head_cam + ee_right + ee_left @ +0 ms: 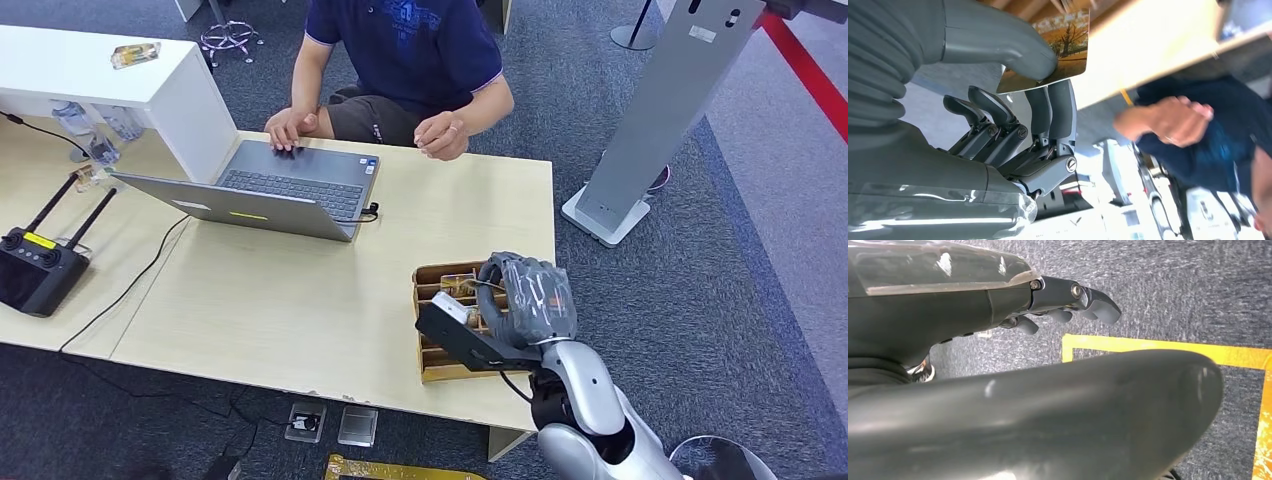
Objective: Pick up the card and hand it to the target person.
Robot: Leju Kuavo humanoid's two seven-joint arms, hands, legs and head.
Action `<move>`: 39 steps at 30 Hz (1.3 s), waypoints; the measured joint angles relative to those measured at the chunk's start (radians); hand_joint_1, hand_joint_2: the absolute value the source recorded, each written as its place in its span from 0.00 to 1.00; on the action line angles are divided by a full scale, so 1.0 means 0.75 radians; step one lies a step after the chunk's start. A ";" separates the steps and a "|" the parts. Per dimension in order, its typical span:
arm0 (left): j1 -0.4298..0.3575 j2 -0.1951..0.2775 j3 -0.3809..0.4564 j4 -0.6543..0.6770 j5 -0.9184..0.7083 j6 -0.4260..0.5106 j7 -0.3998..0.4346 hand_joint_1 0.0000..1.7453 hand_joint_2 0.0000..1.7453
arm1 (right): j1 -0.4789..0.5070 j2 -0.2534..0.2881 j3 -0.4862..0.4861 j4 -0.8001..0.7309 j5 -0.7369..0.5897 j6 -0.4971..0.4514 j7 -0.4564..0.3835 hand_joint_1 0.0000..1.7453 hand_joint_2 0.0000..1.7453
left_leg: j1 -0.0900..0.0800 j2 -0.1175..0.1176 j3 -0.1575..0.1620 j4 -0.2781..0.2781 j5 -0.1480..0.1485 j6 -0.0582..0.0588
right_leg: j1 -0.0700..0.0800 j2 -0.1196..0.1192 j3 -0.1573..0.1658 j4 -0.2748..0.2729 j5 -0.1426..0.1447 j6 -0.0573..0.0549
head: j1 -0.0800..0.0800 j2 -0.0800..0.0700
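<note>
Low and right of centre in the head view, the right hand (527, 305) is hovering over the wooden card rack (432, 280), thumb and fingers pinching the card (1058, 45). It appears to be lifting it out; next it must carry it to the person (440, 133). The card's long axis cannot be told. The left hand (1063, 305) is hanging over carpet, fingers curled on nothing.

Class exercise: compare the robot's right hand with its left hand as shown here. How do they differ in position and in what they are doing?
The right hand is raised over the wooden card holder on the table; the left hand hangs above carpet with yellow floor tape. The right hand pinches a picture card between thumb and fingers; the left hand's curled fingers hold nothing. Both have dark fingers.
</note>
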 joint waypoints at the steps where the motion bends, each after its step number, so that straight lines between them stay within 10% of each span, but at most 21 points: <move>1: 0.000 0.000 0.000 0.000 -0.009 -0.002 -0.001 0.00 0.00 | -0.027 -0.003 -0.006 -0.001 -0.015 -0.004 -0.002 1.00 1.00 | 0.000 0.000 0.000 0.000 0.000 0.000 | 0.000 0.000 0.000 0.000 0.000 0.000 | 0.000 0.000; 13: -0.023 0.000 -0.018 0.000 -0.069 -0.001 0.021 0.00 0.00 | -0.367 0.013 -0.032 0.328 -0.116 -0.158 -0.157 1.00 1.00 | 0.000 -0.001 -0.001 0.000 0.001 0.000 | 0.000 -0.001 0.000 0.001 0.000 0.000 | 0.000 0.000; 26: -0.037 -0.001 -0.040 0.000 -0.041 -0.002 0.020 0.00 0.00 | -0.491 0.194 0.020 0.881 -0.100 -0.303 -0.323 1.00 1.00 | 0.000 -0.001 -0.002 0.000 0.001 0.000 | 0.000 -0.001 -0.001 0.001 0.000 0.000 | -0.001 0.000; 30: -0.026 -0.001 -0.040 0.000 -0.027 -0.002 0.004 0.00 0.00 | -0.509 0.258 0.038 1.001 -0.101 -0.310 -0.350 0.00 1.00 | 0.000 -0.001 -0.002 0.000 0.001 0.000 | 0.000 -0.001 -0.001 0.001 0.000 0.000 | -0.001 0.000; 39: -0.022 -0.002 -0.045 0.000 -0.028 -0.001 -0.005 0.00 0.00 | -0.536 0.302 0.058 1.119 -0.106 -0.313 -0.348 0.00 1.00 | 0.000 -0.001 -0.003 0.000 0.001 0.000 | 0.000 -0.001 -0.001 0.001 0.000 0.000 | 0.001 0.000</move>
